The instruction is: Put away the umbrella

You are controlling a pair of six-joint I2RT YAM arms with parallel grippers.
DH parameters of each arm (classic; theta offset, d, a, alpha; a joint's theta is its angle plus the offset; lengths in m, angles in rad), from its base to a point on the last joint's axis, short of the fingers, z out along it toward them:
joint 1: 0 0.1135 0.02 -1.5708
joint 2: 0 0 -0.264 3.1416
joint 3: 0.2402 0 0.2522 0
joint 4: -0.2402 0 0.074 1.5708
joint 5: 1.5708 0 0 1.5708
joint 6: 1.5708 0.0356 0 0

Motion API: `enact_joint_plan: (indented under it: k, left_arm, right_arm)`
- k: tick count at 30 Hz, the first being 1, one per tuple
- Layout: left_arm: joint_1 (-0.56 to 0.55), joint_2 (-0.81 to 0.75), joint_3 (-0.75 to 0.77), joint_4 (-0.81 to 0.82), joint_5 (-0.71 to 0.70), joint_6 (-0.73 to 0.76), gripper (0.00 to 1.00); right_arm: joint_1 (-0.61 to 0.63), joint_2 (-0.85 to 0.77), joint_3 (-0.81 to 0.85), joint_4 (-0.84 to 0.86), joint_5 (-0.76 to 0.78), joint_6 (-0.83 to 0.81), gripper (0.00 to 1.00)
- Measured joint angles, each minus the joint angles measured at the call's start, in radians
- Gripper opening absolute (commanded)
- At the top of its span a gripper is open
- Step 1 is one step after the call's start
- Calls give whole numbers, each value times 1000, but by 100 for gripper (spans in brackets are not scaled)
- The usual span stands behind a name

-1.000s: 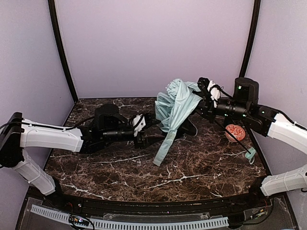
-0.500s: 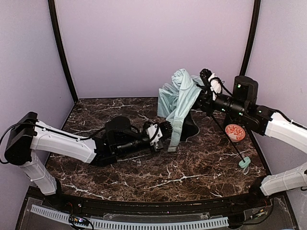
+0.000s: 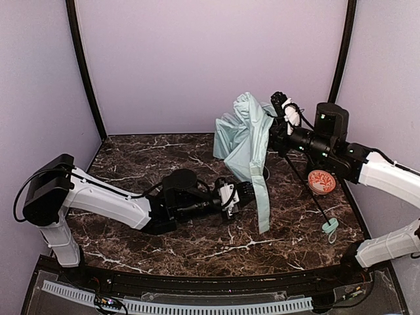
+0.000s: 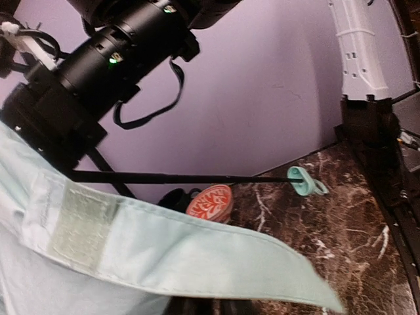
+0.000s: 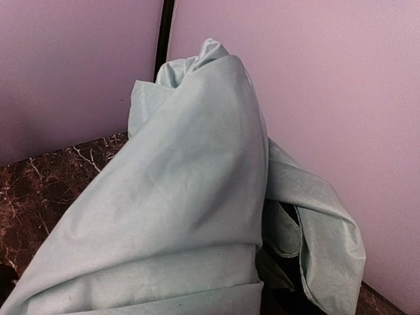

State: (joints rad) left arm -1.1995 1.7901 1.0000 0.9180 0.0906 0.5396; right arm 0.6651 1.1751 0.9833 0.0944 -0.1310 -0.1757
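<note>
The umbrella (image 3: 244, 134) is a crumpled pale mint-green bundle held up off the table at the back right. Its thin black shaft (image 3: 308, 190) slants down to the small mint handle (image 3: 330, 227) near the table. A long fabric strap (image 3: 259, 197) hangs from the bundle. My right gripper (image 3: 274, 131) grips the bundle at the top of the shaft; fabric (image 5: 177, 197) fills the right wrist view and hides the fingers. My left gripper (image 3: 246, 190) lies low against the strap. The strap (image 4: 164, 243) crosses the left wrist view and hides its fingers.
A small orange-and-white patterned round object (image 3: 321, 181) sits on the marble table (image 3: 131, 236) by the right wall, also in the left wrist view (image 4: 209, 202). Purple walls enclose the table on three sides. The right arm (image 4: 111, 59) hangs above the left gripper.
My left arm has reached right across the table to the hanging strap. The strap has swung right and hangs longer. The right gripper has lifted the bundle slightly.
</note>
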Motion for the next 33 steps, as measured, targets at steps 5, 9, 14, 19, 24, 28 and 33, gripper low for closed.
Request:
enact_joint_plan:
  k: [5, 9, 14, 19, 24, 28, 33]
  left_arm:
    - [8, -47, -83, -60, 182, -21, 72]
    - [6, -129, -158, -133, 239, -20, 78]
    - [64, -204, -225, -158, 336, -114, 78]
    - [134, -158, -202, -154, 376, -232, 74]
    - [135, -69, -116, -173, 382, -268, 75]
    - [136, -63, -116, -169, 375, -275, 75]
    - [136, -26, -84, -159, 352, -270, 75]
  right_arm:
    - [-14, -36, 0, 19, -30, -14, 0]
    - [-20, -53, 1, 23, -45, -33, 0]
    - [-24, -55, 3, 14, -49, -53, 0]
    - [-25, -55, 8, 10, -50, -60, 0]
    - [-25, -55, 19, 9, -53, -62, 0]
    - [-25, -55, 20, 8, -53, -65, 0]
    - [-25, -55, 21, 3, -57, -70, 0]
